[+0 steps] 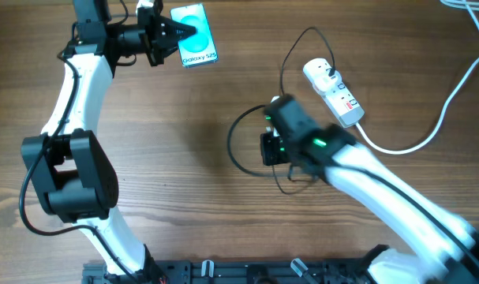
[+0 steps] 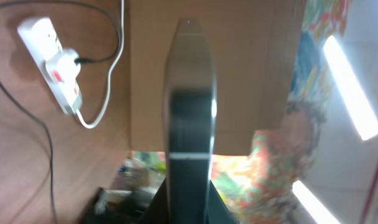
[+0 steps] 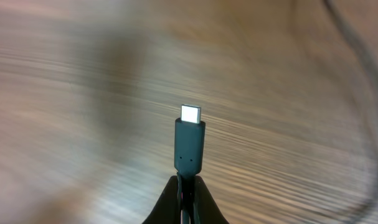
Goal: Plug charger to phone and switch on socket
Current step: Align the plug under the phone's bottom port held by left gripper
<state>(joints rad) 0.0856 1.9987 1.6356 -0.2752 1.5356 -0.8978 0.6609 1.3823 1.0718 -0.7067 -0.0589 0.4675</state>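
L claw (image 1: 170, 33), upper left of frame: clenched on the phone (image 1: 198, 35) at its left edge, screen up. The phone is lifted off the desk (image 1: 168, 166). L wrist view shows it edge-on as a thin silvery rim.

R claw (image 1: 268, 148), mid-frame: clenched on the charger (image 3: 190, 143) just behind the plug. Metal tip stands clear of the fingers.

Socket (image 1: 335, 91) sits right of centre, upper half. The charger's cable leaves it, arcs up, then drops and loops left around the R claw.

Handling, judged:
- Phone: light, stiff, smooth-sided, prob. slippery. An edge grip could let it pivot when the plug pushes in, so it needs a firm hold w/ the port end left free.
- Charger: plug is small and rigid, cable limp w/ no push strength. The present hold close behind the plug looks right, since further back it would buckle. Tip is thin, so go in straight and don't lever.
- Socket: light, may skate when its switch is pressed.

Room:
- Wide bare desk btwn the two claws, so the approach is open.
- Phone is near the top edge of the frame w/ little margin behind it.
- Slack loop lies close around the R claw. Snag risk, and a tug could drag the socket.
- White cord (image 1: 405, 151) trails off to the right, out of the way.
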